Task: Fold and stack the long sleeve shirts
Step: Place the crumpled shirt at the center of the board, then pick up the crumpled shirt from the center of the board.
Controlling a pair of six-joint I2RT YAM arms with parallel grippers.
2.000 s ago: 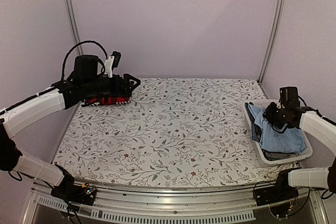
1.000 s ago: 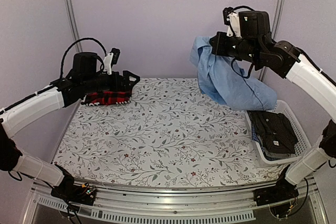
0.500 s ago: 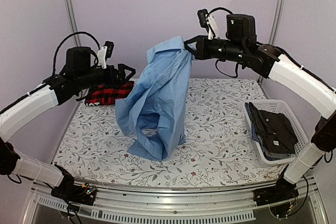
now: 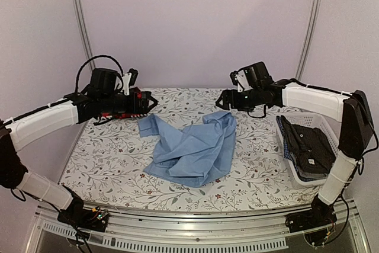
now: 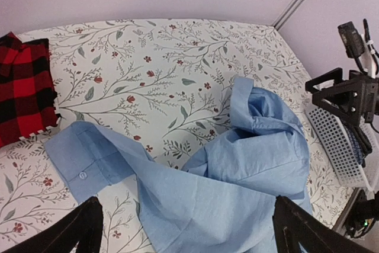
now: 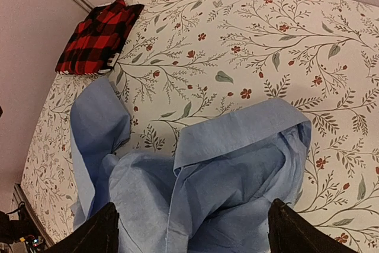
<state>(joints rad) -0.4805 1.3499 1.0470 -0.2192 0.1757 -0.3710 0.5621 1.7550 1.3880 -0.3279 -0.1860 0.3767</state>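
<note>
The overhead camera is showing the light blue shirt (image 4: pixel 192 149) lying crumpled in the middle of the floral worktop (image 4: pixel 183 103), with both arms reaching in over its far edge. From there the left pincer (image 4: pixel 148 102) is hanging over the sleeve at the shirt's far left. The right pincer (image 4: pixel 222 100) is hanging over the bunched cloth at its far right. How wide either one is standing is hard to read from above.

The wrist cameras are making that plain. The left one is showing its fingers (image 5: pixel 80 232) spread wide over the blue cloth, gripping nothing, with a buttoned cuff (image 5: pixel 80 173) lying flat just ahead of them. The right one is showing its own pair equally wide and holding nothing, above the turned-up collar (image 6: pixel 237 128).

They are also showing the red-and-black plaid shirt (image 6: pixel 98 37) folded in the far left corner, just beside the blue sleeve. From overhead, the left arm is hiding most of it. The overhead view is looking into the white basket (image 4: pixel 345 161) at the right edge, where the dark shirts (image 4: pixel 308 149) are lying.

Counting: one blue shirt, one plaid shirt, probably two or more dark ones piled together, one basket and two pincers.
</note>
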